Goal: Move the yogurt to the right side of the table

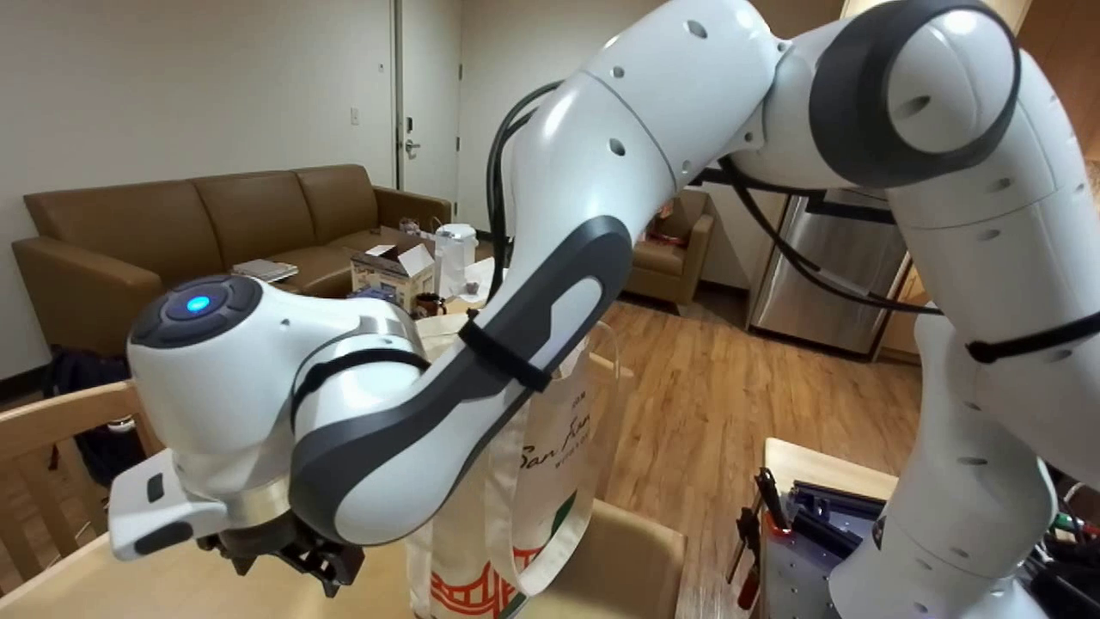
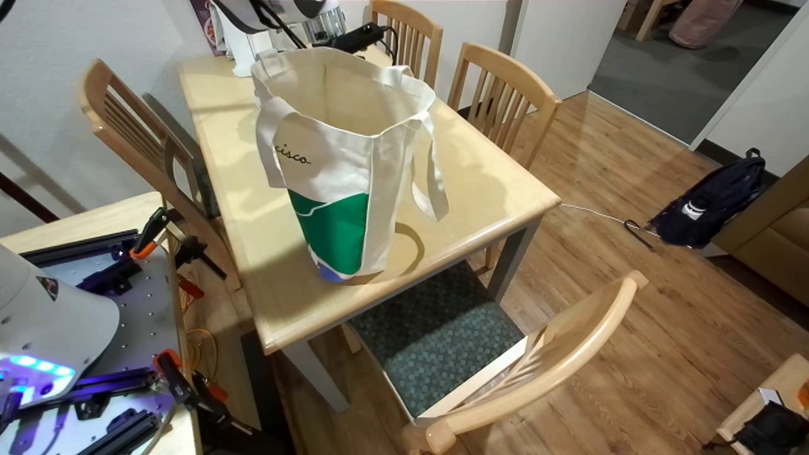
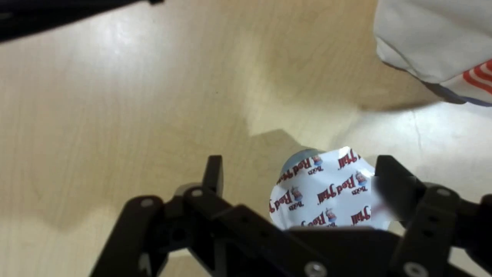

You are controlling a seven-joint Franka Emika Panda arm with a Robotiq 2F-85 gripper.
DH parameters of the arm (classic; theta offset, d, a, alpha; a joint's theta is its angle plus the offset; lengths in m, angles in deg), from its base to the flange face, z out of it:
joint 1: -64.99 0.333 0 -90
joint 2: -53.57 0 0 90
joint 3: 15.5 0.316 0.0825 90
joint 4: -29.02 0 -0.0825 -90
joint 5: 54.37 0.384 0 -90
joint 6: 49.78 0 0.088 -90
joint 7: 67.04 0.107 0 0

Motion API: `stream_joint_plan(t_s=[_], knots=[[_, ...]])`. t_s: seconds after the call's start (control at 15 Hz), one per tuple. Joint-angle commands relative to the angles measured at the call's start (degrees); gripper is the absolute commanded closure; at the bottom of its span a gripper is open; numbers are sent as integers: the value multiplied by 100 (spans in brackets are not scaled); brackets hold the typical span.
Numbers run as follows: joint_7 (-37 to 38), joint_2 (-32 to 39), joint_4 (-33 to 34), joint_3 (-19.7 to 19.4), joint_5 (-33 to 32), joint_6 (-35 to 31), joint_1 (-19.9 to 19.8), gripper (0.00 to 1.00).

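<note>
A light wooden desk (image 2: pixel 493 196) stands in a living room, where a brown sofa (image 1: pixel 249 219) is placed along the wall (image 1: pixel 215 77). On the desk, a tall cloth bag (image 2: pixel 341 164) is standing. The yogurt cup (image 3: pixel 326 196) can be seen only in the wrist view: it is on the desk, apart from the bag, and it is covered by a white printed lid (image 3: pixel 338 184).

The hand (image 3: pixel 300 169) is spread wide around the cup, and nothing is gripped yet. A bare gap is left beside one finger (image 3: pixel 215 173), while the opposite finger (image 3: pixel 387 167) appears very close to the lid. Whether the lid is touched there cannot be told.

The step in hand is judged to be the grasp, so the carrying is not yet begun. First, the hand should be shifted toward the side of the closer finger, so that the cup is brought to the middle. Then it should be lowered until the lid's edge is passed, because this edge may be bent easily. The closing is best done slowly, since the cup is probably thin. Afterwards it should be lifted straight and kept level, and the bag should be avoided, as it could be pushed over.
</note>
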Motion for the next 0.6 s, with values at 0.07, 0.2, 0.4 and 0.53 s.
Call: stream_joint_plan(t_s=[0.07, 0.2, 0.4, 0.53], knots=[[-1272, 209, 375, 429, 950, 338, -340, 0], [-1501, 169, 455, 436, 1235, 652, -338, 0], [-1601, 88, 510, 380, 1401, 1233, -222, 0], [-1539, 66, 416, 383, 1406, 1228, -164, 0]])
